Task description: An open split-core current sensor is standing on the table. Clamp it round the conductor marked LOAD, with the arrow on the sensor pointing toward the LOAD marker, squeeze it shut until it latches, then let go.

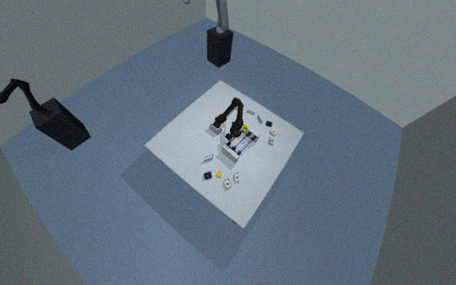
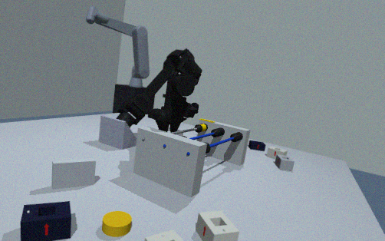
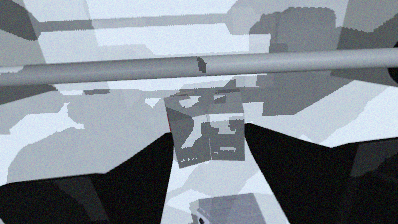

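The end effector (image 1: pixel 233 135) (image 2: pixel 169 130) (image 3: pixel 208 133) was closed on the current sensor (image 3: pixel 226 137), which sat between both fingertips. A seam ran between the sensor's two halves, and a trace of red showed on one side. The grey conductor (image 2: pixel 185 131) (image 3: pixel 125 68) crossed the wrist view unbroken, just beyond the sensor; the sensor was not seen to enclose it. The LOAD marking could not be read.

The conductor and two blue rods (image 2: pixel 224 141) spanned the fixture between its near panel (image 1: pixel 231 154) (image 2: pixel 166 163) and far panel (image 2: pixel 244 147), above the worktop (image 1: pixel 179 150) (image 2: pixel 285 203). A yellow disc (image 1: pixel 219 174) (image 2: pixel 116 226) lay flat beside a dark block (image 1: pixel 208 173) (image 2: pixel 60 228) bearing a red arrow. The near panel hid the sensor in the exterior view.
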Available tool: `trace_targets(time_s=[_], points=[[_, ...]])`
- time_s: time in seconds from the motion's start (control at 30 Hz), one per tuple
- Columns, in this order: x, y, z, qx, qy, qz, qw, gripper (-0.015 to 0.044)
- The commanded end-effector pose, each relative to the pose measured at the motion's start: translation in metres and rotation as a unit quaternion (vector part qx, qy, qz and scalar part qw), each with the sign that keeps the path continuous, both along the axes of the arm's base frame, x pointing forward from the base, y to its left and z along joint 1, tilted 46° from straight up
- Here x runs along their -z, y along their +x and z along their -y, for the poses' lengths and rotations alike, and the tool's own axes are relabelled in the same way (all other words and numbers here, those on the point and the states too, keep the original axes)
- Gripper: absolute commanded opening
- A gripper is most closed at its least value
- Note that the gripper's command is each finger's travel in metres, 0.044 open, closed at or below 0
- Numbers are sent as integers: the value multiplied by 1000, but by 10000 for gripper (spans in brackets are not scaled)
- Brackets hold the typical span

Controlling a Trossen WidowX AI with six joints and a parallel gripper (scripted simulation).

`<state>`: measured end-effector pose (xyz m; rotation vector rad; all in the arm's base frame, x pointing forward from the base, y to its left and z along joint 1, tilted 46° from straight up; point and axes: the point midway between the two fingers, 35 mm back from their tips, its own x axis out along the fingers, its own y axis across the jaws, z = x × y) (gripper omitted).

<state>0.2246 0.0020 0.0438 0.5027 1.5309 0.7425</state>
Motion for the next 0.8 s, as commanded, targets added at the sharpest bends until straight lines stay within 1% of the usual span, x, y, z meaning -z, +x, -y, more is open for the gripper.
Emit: trace_targets(time_s=[0.0,0.03,0.07,0.37,0.47,0.57,0.77], points=[[-9,5,12,1,-4,5,1000,38],[-12,5,15,1,-4,5,1000,12],[-16,6,19,1,-4,5,1000,0],[-47,7,49,3,-2,3,1000,0],[-50,7,51,1,-2,5,1000,0],[-51,7,52,-13,1,25,1000,0],[-55,9,57,-68,10,104,992,0]])
